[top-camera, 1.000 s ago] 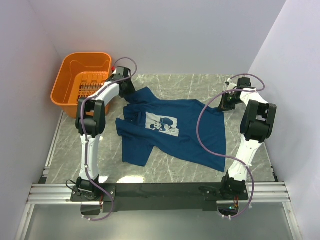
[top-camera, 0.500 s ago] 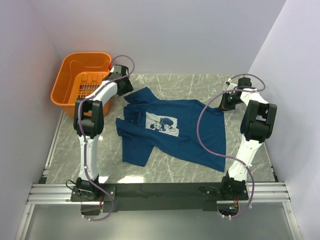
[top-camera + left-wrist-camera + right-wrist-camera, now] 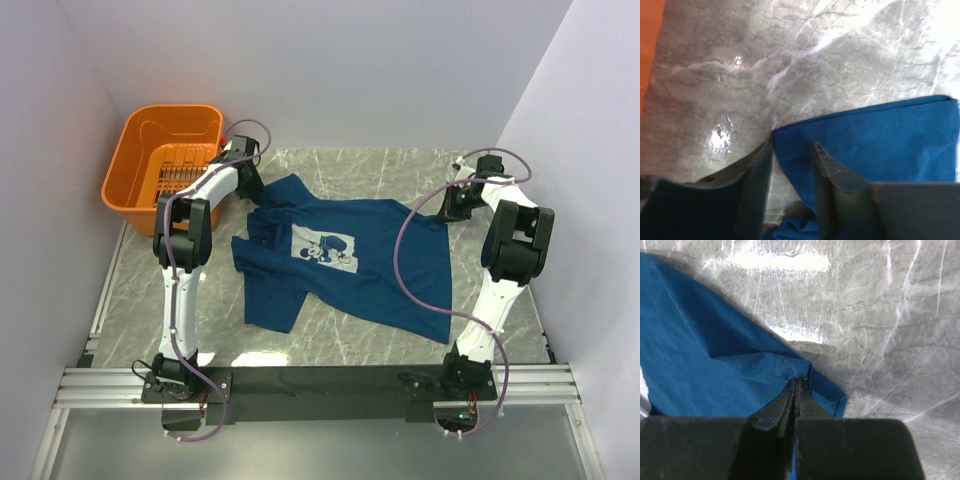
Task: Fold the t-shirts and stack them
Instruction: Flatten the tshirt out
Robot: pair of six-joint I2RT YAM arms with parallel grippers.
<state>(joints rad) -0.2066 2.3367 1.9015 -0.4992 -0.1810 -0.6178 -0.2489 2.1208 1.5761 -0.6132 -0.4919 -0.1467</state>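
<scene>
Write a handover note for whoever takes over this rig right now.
Left gripper: open, jaws straddling the far-left corner of the t-shirt, not gripping yet.
Right gripper: shut on the t-shirt at its far-right corner.
The t-shirt lies spread on the table, print up; orange basket at far left.
Done: no fold made. Left to do: close the left grip, fold, stack.

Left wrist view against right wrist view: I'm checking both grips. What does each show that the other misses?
Only left wrist: the left hand, fingers apart astride a corner of the dark navy-blue cotton t-shirt, and a sliver of orange plastic basket. Only right wrist: the right hand shut, pinching a raised fold of shirt edge. Both: blue cloth on the grey marbled table.
</scene>
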